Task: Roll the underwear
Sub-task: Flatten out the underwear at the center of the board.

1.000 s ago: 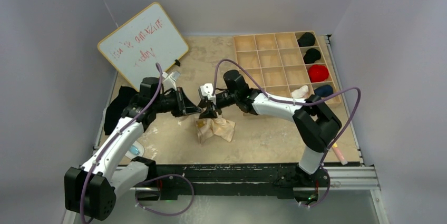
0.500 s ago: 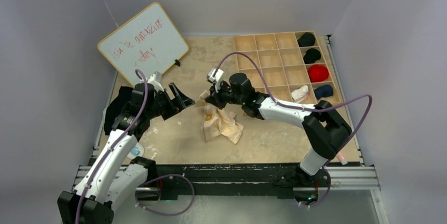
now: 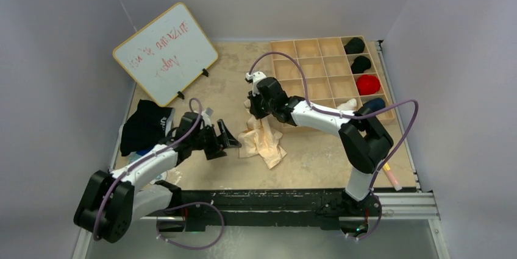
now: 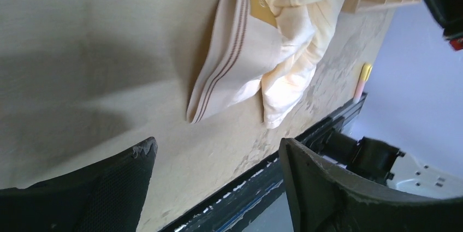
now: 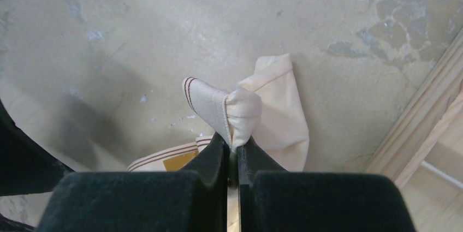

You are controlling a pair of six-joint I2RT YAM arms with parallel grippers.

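The underwear [image 3: 263, 140] is a cream cloth with a brown-striped waistband, lying crumpled mid-table with one end lifted. My right gripper [image 3: 253, 104] is shut on a fold of the waistband [image 5: 240, 109] and holds it above the table, while the rest of the cloth trails down toward the front. In the right wrist view the right gripper [image 5: 232, 142] pinches the cloth tightly. My left gripper [image 3: 229, 140] is low, just left of the underwear, open and empty. Seen from the left wrist, the left gripper [image 4: 217, 146] is apart from the underwear [image 4: 256, 52].
A wooden compartment tray [image 3: 311, 39] stands at the back right, with black, red, blue and white rolled items in its right cells. A whiteboard [image 3: 164, 52] leans at the back left. A black garment [image 3: 143, 126] lies at the left edge. A marker [image 3: 390, 178] lies front right.
My left gripper opened, let go of the underwear and moved down. My right gripper shut on the waistband and carried it toward the back.
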